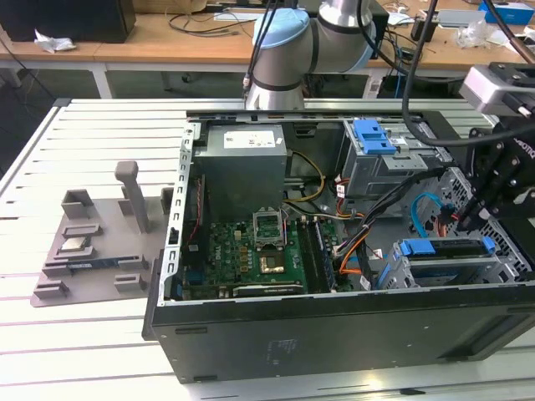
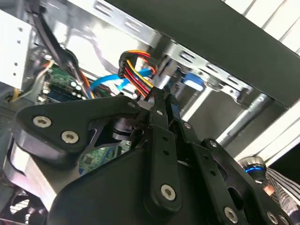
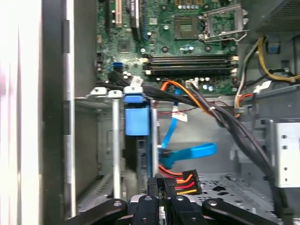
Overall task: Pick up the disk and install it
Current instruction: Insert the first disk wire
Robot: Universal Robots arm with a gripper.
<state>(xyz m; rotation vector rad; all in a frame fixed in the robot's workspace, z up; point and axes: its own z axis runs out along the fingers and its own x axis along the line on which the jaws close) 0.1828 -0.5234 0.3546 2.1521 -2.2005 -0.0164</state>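
The disk (image 1: 443,249) sits in a metal bay (image 1: 456,271) inside the open case (image 1: 334,334). The bay is in the case's corner at the exterior view's right, by the near wall. The disk's blue frame lies level with the top of the bay. In the first wrist view the blue end of the disk (image 3: 137,119) is lined up with the bay's rails (image 3: 115,140), so it looks pushed in. It is not in the tool.

The tool (image 1: 478,215) hangs just past the disk, over the case's side at the exterior view's right. In both wrist views its fingers (image 2: 161,101) are drawn close together. I can see a plug between them. The plug (image 3: 185,180) has red, orange and yellow wires. A flat blue cable (image 3: 190,152) lies loose near it.

I think the main job is nearly done: the disk is picked up and in its bay. I cannot tell if it has clicked in all the way. The plug and blue cable do not look joined to the disk.

The case lies on the surface (image 1: 84,351). A grey holder (image 1: 84,242) stands right beside it, near the surface's edge at the exterior view's left.
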